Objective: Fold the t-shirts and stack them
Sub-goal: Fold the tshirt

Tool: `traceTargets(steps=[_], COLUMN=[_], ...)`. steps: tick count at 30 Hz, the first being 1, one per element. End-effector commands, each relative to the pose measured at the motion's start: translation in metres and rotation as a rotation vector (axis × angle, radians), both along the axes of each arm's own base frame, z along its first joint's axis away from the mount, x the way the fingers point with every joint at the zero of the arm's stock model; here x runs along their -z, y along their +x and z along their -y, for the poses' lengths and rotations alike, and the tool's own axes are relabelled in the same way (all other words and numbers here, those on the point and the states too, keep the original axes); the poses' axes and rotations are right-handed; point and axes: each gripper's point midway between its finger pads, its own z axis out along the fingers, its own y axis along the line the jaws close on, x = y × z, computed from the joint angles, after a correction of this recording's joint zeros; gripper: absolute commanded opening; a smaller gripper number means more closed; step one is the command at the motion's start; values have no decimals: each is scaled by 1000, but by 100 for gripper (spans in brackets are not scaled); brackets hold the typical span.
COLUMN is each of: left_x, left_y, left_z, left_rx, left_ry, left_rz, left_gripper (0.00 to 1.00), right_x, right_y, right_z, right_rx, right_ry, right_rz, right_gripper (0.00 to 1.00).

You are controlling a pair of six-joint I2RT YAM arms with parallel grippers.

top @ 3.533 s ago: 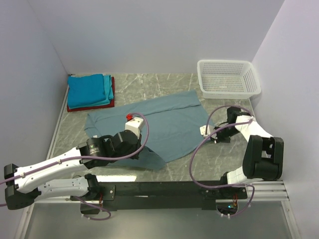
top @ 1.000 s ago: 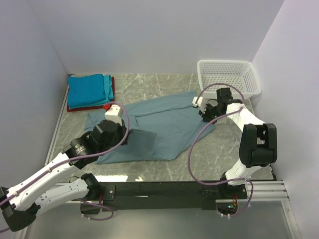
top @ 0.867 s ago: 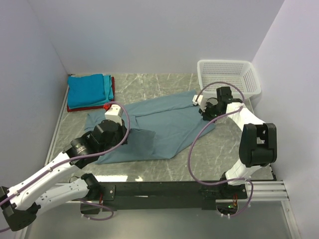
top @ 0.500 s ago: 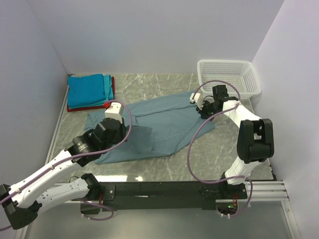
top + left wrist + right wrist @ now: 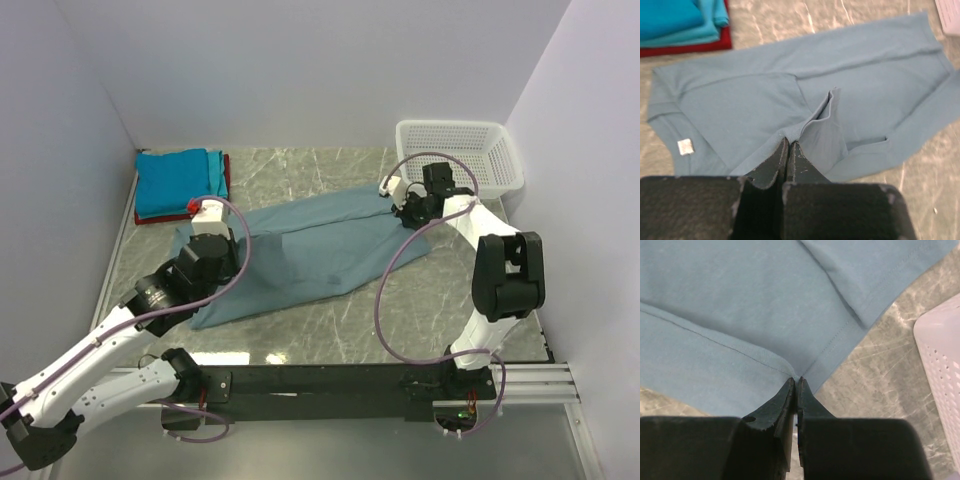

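Note:
A large grey-blue t-shirt [image 5: 320,245] lies half folded across the middle of the table. My left gripper [image 5: 215,235] is shut on its near edge and holds a lifted fold [image 5: 822,125]; the shirt's small white tag [image 5: 685,146] lies to the left. My right gripper [image 5: 405,205] is shut on the shirt's right hem [image 5: 798,374], near the shirt's far right corner. A stack of folded tees, bright blue [image 5: 172,180] on teal [image 5: 214,178] on red [image 5: 226,175], sits at the far left and shows in the left wrist view [image 5: 675,20].
A white plastic mesh basket [image 5: 458,155] stands at the far right, close beside my right gripper; its corner shows in the right wrist view [image 5: 942,370]. Walls close in on left, back and right. The marble tabletop [image 5: 400,320] is bare in front of the shirt.
Both grippers have carried the shirt's near edge toward the far side, the left up-left, the right up toward the basket. The shirt now lies as a narrower folded band.

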Motion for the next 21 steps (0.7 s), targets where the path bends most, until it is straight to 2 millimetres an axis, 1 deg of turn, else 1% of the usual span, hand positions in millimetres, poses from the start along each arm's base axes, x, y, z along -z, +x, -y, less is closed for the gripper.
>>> traceTargets(steps=[1, 6, 10, 12, 17, 21], left_x=[-31, -43, -51, -52, -44, -41], left_y=[14, 28, 34, 36, 43, 45], left_z=[-13, -18, -24, -28, -40, -48], left_rx=[-65, -82, -94, -99, -122, -137], left_ry=[-22, 23, 51, 72, 106, 111], left_rz=[111, 144, 161, 162, 144, 141], left_gripper=[0, 0, 0, 0, 1, 0], right_x=[-13, -16, -18, -20, -22, -18], right_y=[21, 26, 28, 30, 33, 32], right_z=[0, 2, 4, 6, 10, 13], right_rx=[42, 72, 91, 101, 132, 146], right_ry=[-3, 1, 0, -1, -4, -11], right_rz=[62, 92, 115, 133, 158, 159], right_gripper=[0, 0, 0, 0, 0, 0])
